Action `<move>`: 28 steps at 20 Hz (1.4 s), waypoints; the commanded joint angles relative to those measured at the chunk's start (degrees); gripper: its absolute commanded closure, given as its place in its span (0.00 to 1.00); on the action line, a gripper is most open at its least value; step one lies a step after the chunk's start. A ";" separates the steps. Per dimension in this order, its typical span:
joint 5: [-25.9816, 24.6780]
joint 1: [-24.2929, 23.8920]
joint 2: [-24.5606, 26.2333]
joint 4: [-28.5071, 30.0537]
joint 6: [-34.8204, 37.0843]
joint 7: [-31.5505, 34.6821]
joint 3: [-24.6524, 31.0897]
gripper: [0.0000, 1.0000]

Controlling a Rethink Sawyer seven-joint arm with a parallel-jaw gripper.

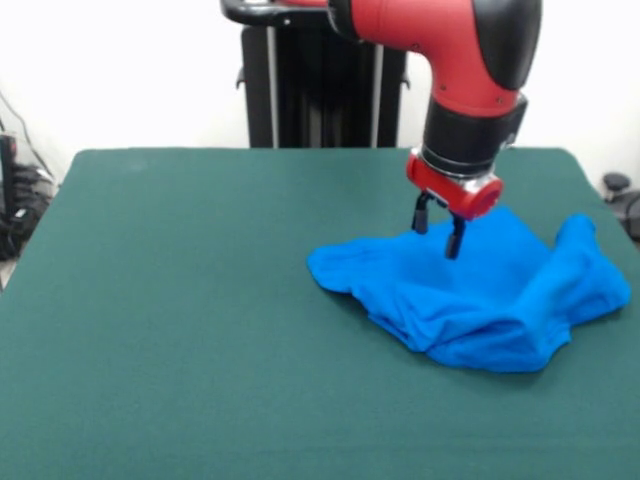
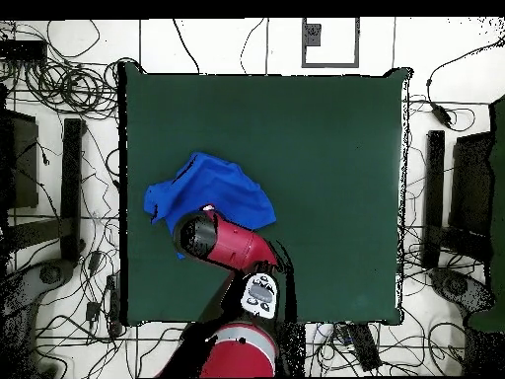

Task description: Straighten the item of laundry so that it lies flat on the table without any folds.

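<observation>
- The tabletop (image 1: 180, 330) is a broad dark green felt-like surface against a white wall; the near and left parts of it, in the front view, carry nothing.
- The T-shirt (image 1: 480, 300) lies bunched on the right half of the tabletop in the front view, roughly midway between the near and far edges. Its near hem is rolled under in a thick fold, a lobe of cloth rises at the far right, and a flatter flap runs out to the left.
- From overhead the T-shirt (image 2: 209, 195) shows as a compact crumpled patch near one side edge, partly hidden by the arm.
- The gripper (image 1: 440, 228) hangs over the far middle of the cloth on the red arm (image 1: 470, 70). The jaws are spread, two dark fingers apart with nothing between them, their tips just at or just above the fabric; contact cannot be told.
- The step in hand appears to be choosing a pinch. It would likely go best with a single layer taken at an outer edge, then drawn outward low and slowly toward bare tabletop, so the folds open rather than drag along.
- A pinch in the middle would probably lift several layers together.
</observation>
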 commanded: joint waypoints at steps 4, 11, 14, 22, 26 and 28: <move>-2.33 -0.98 4.17 -3.91 -5.01 3.86 7.31 0.00; -3.87 -2.68 5.91 -4.31 -7.62 3.36 8.30 0.00; -4.93 -3.47 6.46 -4.46 -8.49 3.25 8.66 0.00; -7.76 -5.07 8.12 -4.36 -11.05 3.87 9.79 0.00; -9.04 -5.19 11.03 -6.84 -11.49 3.29 9.10 0.00; -10.00 -5.72 12.62 -7.99 -12.07 2.92 9.21 0.00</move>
